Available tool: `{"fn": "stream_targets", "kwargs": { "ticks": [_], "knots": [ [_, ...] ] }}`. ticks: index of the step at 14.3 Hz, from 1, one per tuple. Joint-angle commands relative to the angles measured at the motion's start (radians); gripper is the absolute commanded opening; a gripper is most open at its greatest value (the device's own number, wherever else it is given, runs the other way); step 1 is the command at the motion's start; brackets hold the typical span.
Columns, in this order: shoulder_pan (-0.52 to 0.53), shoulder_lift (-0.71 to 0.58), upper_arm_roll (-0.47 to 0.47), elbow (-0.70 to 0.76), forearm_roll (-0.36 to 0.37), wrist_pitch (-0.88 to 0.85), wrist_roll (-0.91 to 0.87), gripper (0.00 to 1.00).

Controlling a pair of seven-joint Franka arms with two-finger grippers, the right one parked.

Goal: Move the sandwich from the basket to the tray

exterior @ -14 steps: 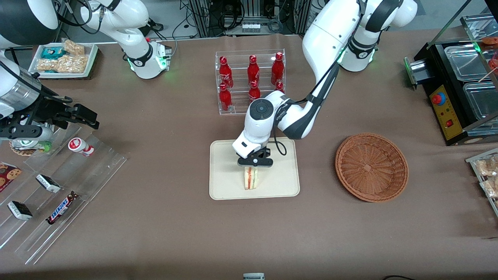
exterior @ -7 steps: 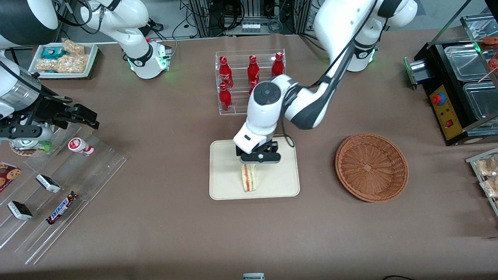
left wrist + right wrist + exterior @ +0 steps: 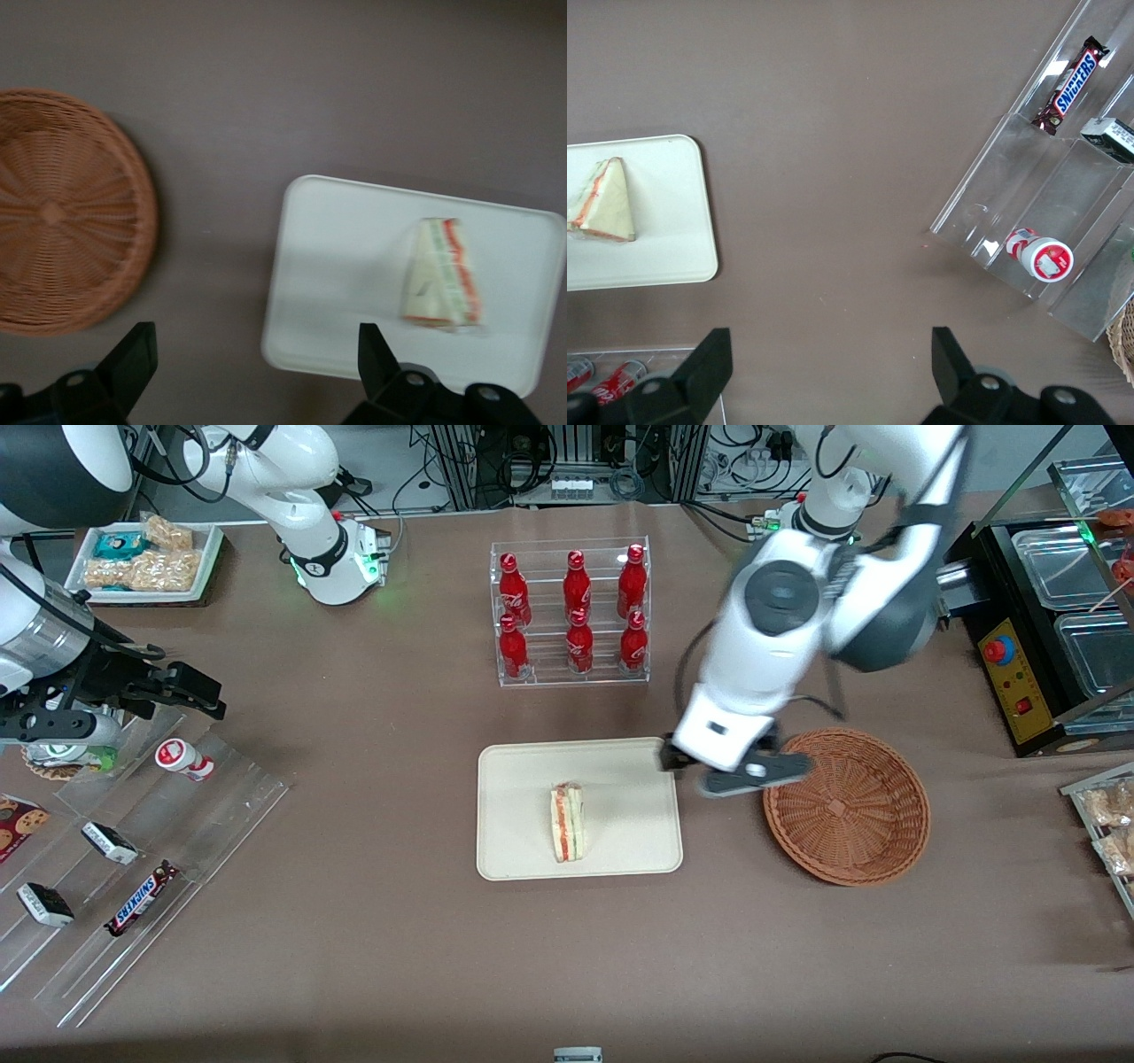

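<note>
The gripper (image 3: 740, 772) has let go and pulled away, fingers spread and empty between tray (image 3: 514, 850) and basket (image 3: 846, 806); the sandwich (image 3: 567, 834) sits on the tray, so delivery looks done.

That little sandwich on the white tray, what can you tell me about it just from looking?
The sandwich is a small triangular wedge of pale cream bread, its cut edge showing red-orange and green filling stripes. It lies alone on the cream tray, touching nothing else, near the middle. The open gripper hangs well clear of it, between tray and empty wicker basket.
</note>
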Motion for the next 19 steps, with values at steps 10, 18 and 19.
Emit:
{"fn": "stream_targets", "kwargs": {
  "ticks": [10,18,19],
  "knots": [
    [0.37,-0.293,-0.013,-0.174,-0.026,-0.228,0.632,1.0],
    [0.408,-0.333,0.039,-0.064,-0.066,-0.327,0.748,1.0],
    [0.411,-0.33,0.039,-0.064,-0.068,-0.327,0.746,1.0]
  ]
}}
